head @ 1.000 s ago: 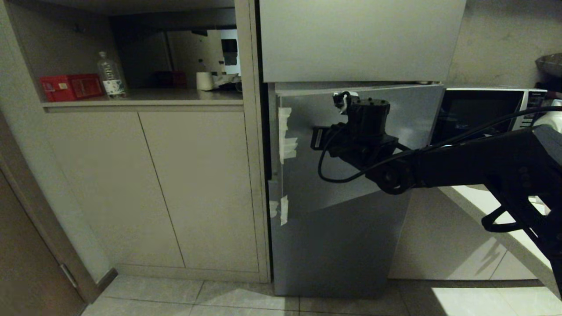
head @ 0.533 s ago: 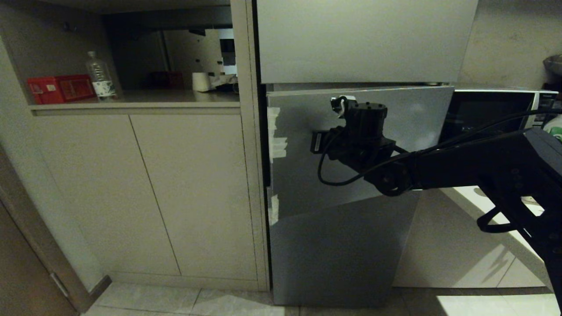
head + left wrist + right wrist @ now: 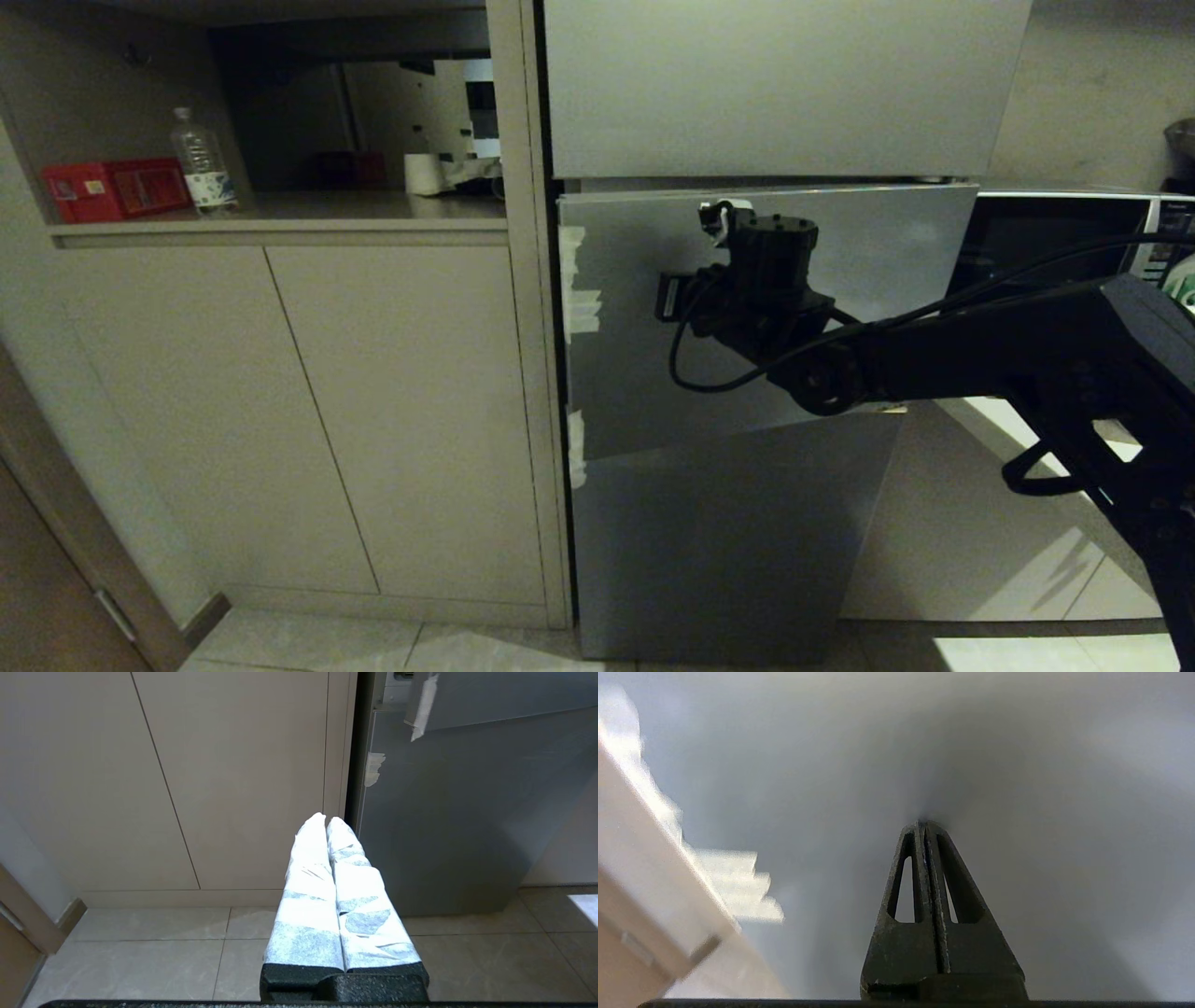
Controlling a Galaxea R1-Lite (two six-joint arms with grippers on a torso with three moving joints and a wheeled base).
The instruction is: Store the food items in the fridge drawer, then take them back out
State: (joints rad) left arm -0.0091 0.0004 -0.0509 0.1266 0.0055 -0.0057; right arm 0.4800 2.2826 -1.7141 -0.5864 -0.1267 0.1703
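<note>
Presently, the right gripper (image 3: pixel 924 823) is extended to the grey fridge door (image 3: pixel 747 523), its dark fingers (image 3: pixel 906 933) pressed together with nothing between them and their tips at the door surface, near the door's upper edge. White tape scraps (image 3: pixel 579 308) line the door's left edge, beside the beige cabinet (image 3: pixel 373 401). The left gripper (image 3: pixel 325 819) is held low, apart from the fridge, its white-wrapped fingers (image 3: pixel 306 914) closed on nothing, pointing toward the seam between cabinet and door. The food items and the fridge drawer are not visible in any view. A water bottle (image 3: pixel 199 170) and red box (image 3: pixel 112 187) stand on the open shelf.
</note>
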